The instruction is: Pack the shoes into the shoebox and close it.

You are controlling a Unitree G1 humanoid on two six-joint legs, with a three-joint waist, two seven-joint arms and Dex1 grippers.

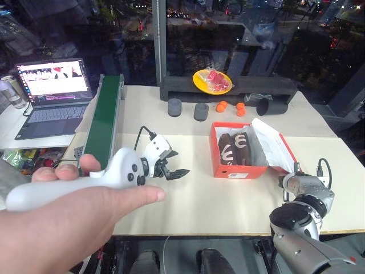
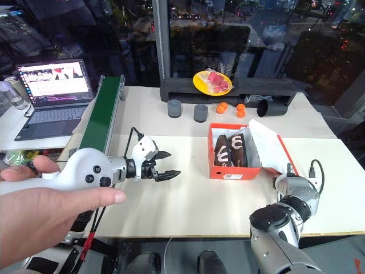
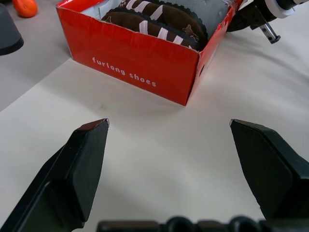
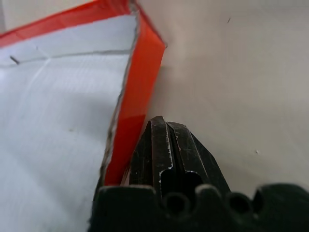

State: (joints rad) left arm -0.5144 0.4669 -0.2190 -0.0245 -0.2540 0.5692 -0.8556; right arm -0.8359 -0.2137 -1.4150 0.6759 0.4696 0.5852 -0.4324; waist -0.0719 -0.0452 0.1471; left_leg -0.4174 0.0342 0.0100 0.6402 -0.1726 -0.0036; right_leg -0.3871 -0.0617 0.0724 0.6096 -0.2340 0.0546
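Head stereo pair fwd-down over table (image 1: 188, 205); wrist cams near shoebox (image 3: 140, 67).

The pale desk (image 1: 194, 194) carries the open red shoebox (image 1: 238, 170) right of its middle, lid (image 1: 272, 145) folded out to the right. Along the far edge lie a long dark tray (image 1: 228, 90), two dark grey cylinders (image 1: 174, 107) and (image 1: 201, 112), four small orange fruits (image 1: 222, 106) and a black cup (image 1: 264, 107) on its side. A green conveyor (image 1: 105, 121) runs along the left edge, with a laptop (image 1: 54, 94) on the adjoining desk beyond it.
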